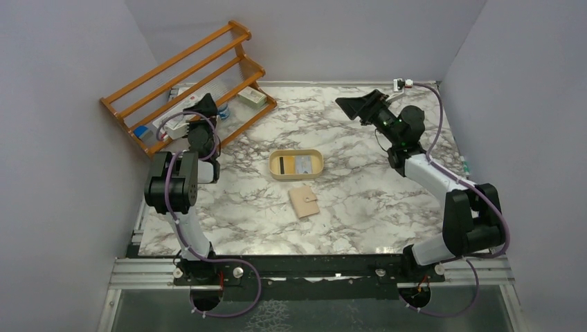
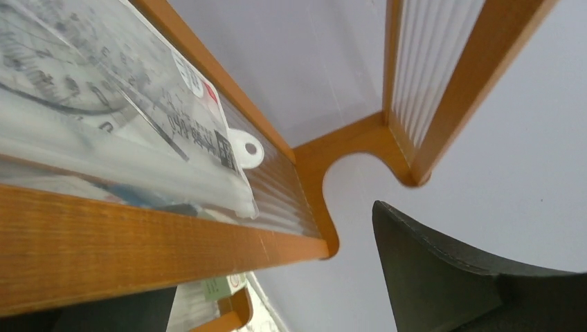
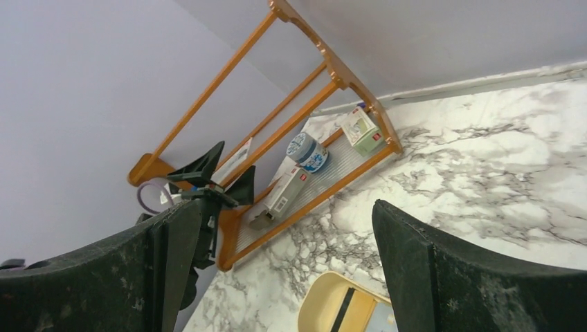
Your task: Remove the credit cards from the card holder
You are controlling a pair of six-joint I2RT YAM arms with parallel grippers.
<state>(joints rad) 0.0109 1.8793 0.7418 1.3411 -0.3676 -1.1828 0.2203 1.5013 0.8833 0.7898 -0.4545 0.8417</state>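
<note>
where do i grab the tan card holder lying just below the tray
Probably from straight above, pinching the card holder across two opposite edges. It lies flat and closed on the marble, apart from the tray, so only its thin edges offer a hold. Line the pinch up with its slight tilt.

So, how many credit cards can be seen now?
2, both in the cream tray: a dark-striped card at its left end, a whitish-blue card beside it. More may be hidden under them or inside the closed card holder.
</note>
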